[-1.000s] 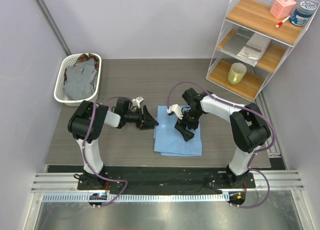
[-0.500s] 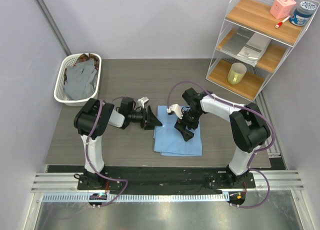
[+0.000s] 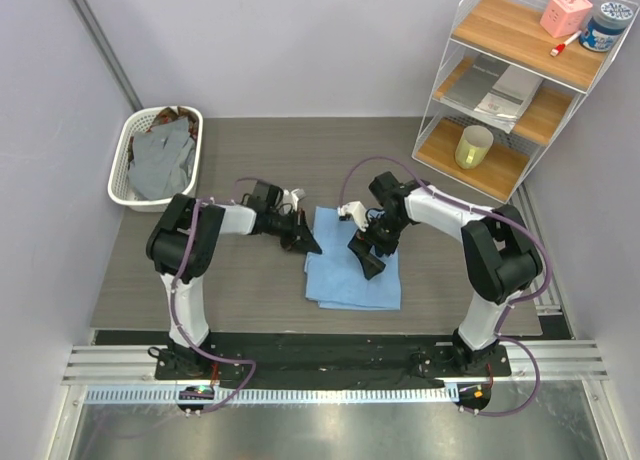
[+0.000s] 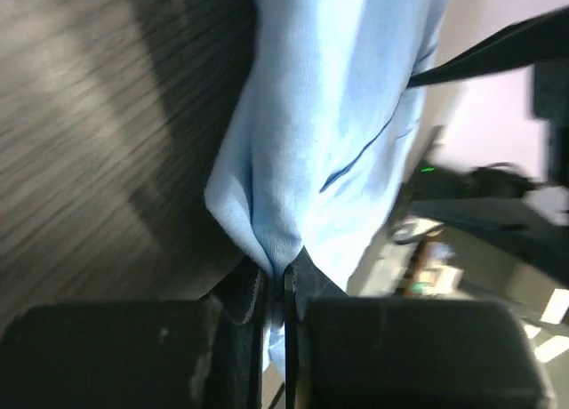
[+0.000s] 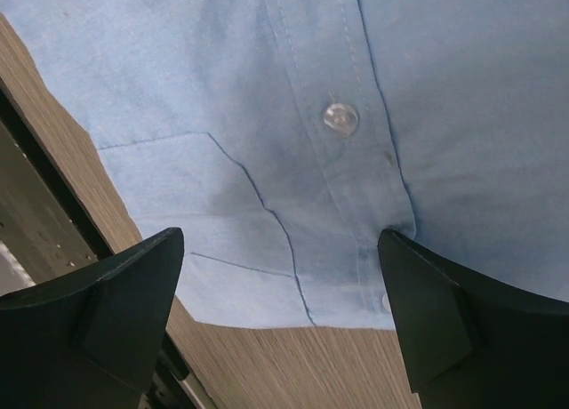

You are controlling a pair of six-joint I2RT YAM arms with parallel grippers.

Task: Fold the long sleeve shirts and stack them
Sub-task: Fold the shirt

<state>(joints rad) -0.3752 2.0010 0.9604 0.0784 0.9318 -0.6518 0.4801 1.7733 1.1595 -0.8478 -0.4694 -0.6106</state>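
Far left: white basket (image 3: 117, 175) holding grey shirt (image 3: 165, 160).
Left tool (image 3: 308, 244): pressed together, pinching left edge of light blue shirt (image 3: 345, 278).
Light blue shirt: folded, mid-worktop (image 3: 240, 290).
Right tool (image 3: 368, 260): spread above shirt.

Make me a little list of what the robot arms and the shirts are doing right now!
light blue shirt: folded up, lying on the table
left gripper: shut, pinching the light blue shirt's left edge
right gripper: open over the shirt's buttons, holding nothing
basket: far left of the table, grey shirt inside
stack: none yet; only the light blue shirt is out
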